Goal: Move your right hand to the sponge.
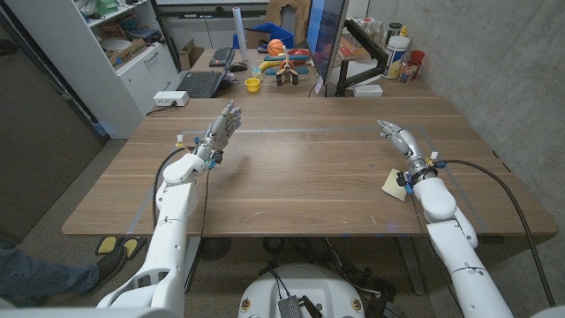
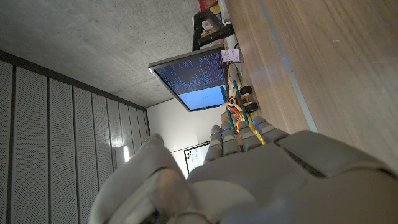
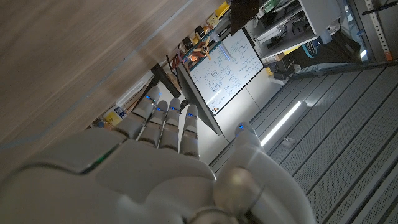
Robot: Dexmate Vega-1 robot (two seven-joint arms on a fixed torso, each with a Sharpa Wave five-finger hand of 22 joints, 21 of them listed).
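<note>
our right hand (image 1: 395,135) hovers over the desk (image 1: 300,177), fingers partly bent and close together, holding nothing. the sponge (image 1: 395,185) lies on the desk beside our right wrist, nearer the front edge. our left hand (image 1: 221,128) is raised, fingers extended, empty.

The sponge (image 1: 395,185) is a pale yellow flat slab lying near the desk's right edge, partly hidden under the forearm.

Wooden table (image 1: 300,181) carries what looks like a sponge (image 1: 394,185)
</note>
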